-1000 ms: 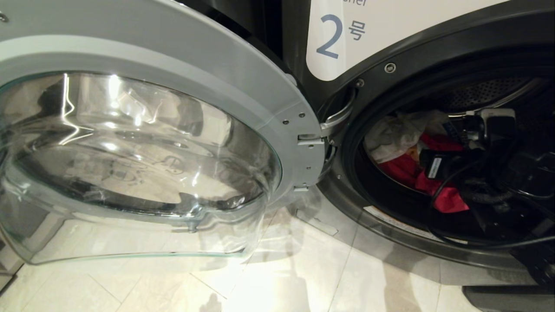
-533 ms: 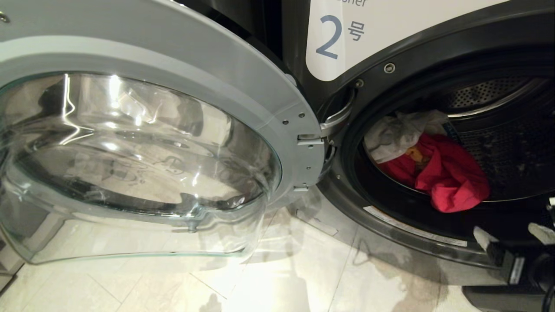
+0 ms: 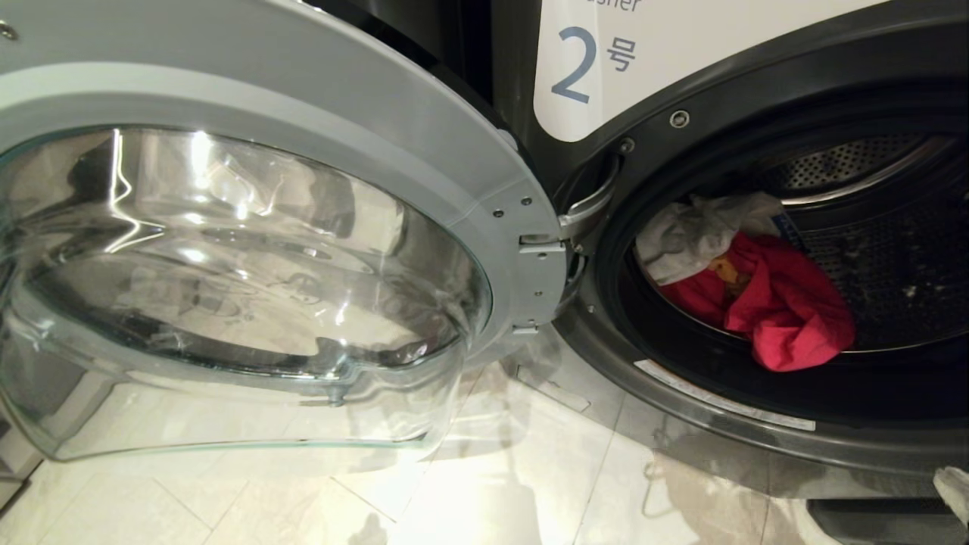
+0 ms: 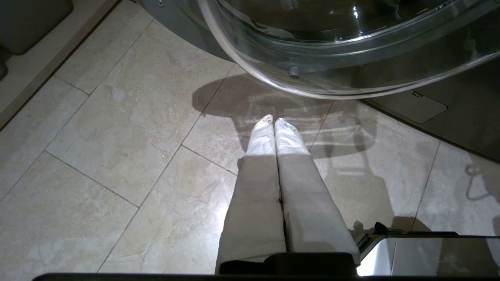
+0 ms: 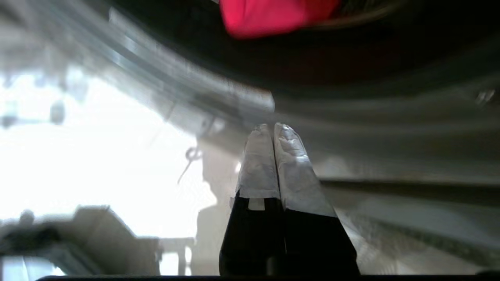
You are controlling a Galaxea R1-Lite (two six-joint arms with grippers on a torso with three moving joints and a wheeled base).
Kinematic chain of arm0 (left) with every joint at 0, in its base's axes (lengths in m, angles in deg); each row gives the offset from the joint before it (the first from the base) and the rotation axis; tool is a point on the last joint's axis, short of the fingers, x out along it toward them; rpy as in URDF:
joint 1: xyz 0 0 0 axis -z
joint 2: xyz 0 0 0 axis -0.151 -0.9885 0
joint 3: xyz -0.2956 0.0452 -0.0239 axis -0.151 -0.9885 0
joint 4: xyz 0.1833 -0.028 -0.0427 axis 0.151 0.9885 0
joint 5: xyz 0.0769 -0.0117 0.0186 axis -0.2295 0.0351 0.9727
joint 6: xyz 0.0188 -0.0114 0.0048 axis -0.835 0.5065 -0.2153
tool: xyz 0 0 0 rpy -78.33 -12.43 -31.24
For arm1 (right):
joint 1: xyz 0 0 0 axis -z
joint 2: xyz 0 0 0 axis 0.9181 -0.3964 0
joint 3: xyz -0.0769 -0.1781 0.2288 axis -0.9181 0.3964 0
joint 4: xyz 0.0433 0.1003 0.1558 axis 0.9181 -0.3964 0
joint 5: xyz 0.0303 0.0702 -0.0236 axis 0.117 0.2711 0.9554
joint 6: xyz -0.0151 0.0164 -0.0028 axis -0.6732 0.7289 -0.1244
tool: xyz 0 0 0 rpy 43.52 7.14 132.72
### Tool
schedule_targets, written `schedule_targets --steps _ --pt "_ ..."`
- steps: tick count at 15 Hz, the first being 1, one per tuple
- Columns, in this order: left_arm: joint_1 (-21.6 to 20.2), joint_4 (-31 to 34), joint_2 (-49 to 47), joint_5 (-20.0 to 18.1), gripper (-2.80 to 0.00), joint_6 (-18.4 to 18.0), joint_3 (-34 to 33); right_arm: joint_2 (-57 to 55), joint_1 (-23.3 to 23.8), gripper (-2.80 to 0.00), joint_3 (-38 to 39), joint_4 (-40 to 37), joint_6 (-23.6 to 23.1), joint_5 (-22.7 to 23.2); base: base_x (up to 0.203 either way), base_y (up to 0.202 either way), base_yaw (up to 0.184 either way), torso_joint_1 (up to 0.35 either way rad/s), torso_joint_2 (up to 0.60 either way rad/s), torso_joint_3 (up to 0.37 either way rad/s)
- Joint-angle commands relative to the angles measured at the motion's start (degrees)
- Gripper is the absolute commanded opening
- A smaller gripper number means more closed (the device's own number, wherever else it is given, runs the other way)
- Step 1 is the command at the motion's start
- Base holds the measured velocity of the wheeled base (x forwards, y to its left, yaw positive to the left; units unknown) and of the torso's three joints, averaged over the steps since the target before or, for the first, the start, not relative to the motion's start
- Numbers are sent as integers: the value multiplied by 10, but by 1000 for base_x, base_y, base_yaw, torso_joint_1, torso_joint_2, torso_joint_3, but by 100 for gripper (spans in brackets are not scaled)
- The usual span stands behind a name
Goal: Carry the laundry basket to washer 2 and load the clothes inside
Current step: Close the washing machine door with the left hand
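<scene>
Washer 2 (image 3: pixel 757 83), dark grey with a white label showing a blue 2 (image 3: pixel 579 64), stands with its door (image 3: pixel 250 250) swung open to the left. The clothes (image 3: pixel 780 303) lie inside the drum: a pink-red garment, a white one (image 3: pixel 696 231) behind it and a bit of yellow-orange (image 3: pixel 730 269) between. My right gripper (image 5: pixel 272 127) is shut and empty, outside and below the drum opening, with the pink-red garment (image 5: pixel 273 15) beyond it. One of its white fingertips (image 3: pixel 954 488) shows at the lower right edge. My left gripper (image 4: pixel 274 120) hangs shut over the floor under the door glass. The laundry basket is out of view.
Pale floor tiles (image 3: pixel 530 484) run in front of the washer. The open door's bulging glass (image 4: pixel 351 58) overhangs the floor on the left. A dark low object (image 3: pixel 878 522) sits at the bottom right corner. A metal part of the robot (image 4: pixel 429 253) is beside the left gripper.
My right arm has come out of the drum, down towards the bottom right, and its fingers have gone from open to shut. The clothes stay in the drum. The left arm has not moved.
</scene>
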Motion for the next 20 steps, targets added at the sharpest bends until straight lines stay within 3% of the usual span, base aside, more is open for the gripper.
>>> schedule_targets --steps 1,3,6,8,10,15,20 --pt "0 0 0 0 -280 0 -1 107 33 -280 16 -142 -1 48 0 0 0 0 0 0" --pt "0 0 0 0 -280 0 -1 179 96 -280 6 -215 -13 147 0 0 0 0 0 0" --pt "0 -1 0 0 -280 0 -1 307 188 -280 14 -242 -64 277 0 0 0 0 0 0" --pt "0 -1 0 0 -280 0 -1 392 215 -280 18 -252 -73 314 0 0 0 0 0 0" --pt "0 -1 0 0 -280 0 -1 445 224 -280 20 -256 -68 326 0 0 0 0 0 0" --pt "0 0 0 0 -280 0 -1 444 228 -280 18 -293 -17 317 0 0 0 0 0 0" --pt "0 0 0 0 -280 0 -1 444 228 -280 20 -289 -13 317 0 0 0 0 0 0"
